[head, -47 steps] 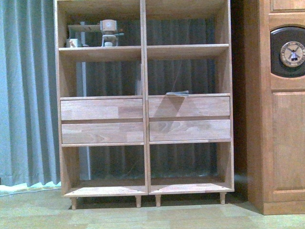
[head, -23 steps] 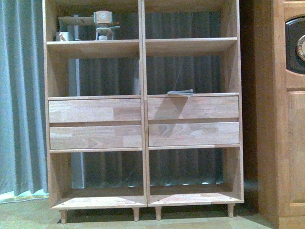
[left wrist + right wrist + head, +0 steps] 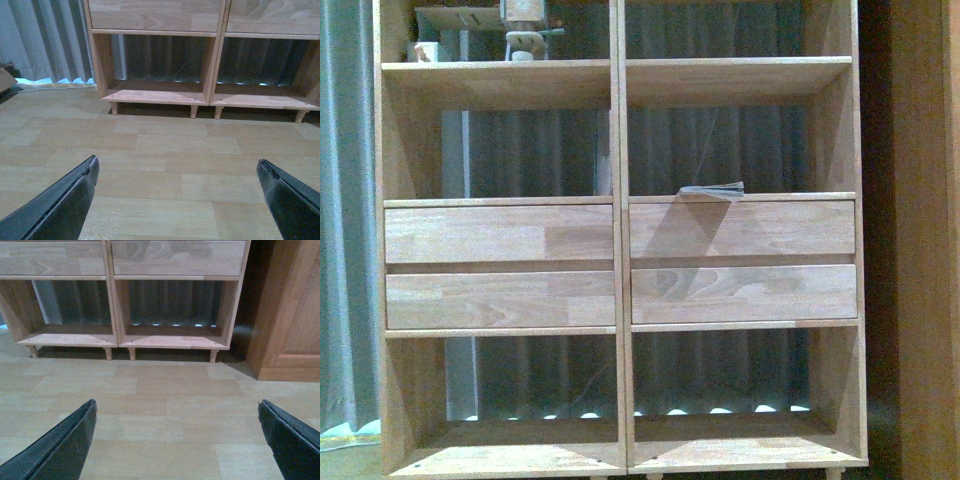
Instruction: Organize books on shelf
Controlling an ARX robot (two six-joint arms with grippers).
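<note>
1. Floor of pale wood-look planks runs up to the shelf, a light-wood unit filling nearly the whole front view, with grey curtain visible through its open back.
2. One thin book lies flat at centre right of the front view, on the ledge just above the upper right drawer, at its front edge.
3. Small objects stand in the compartment at the upper left of that frame, too dim to name.
4. Only the wrist views show the peg legs in full.
5. The right wrist view alone shows the darker cabinet clearly, just beside the shelf.
6. The left fingers are spread wide above bare floor, holding nothing; the right fingers likewise.
</note>
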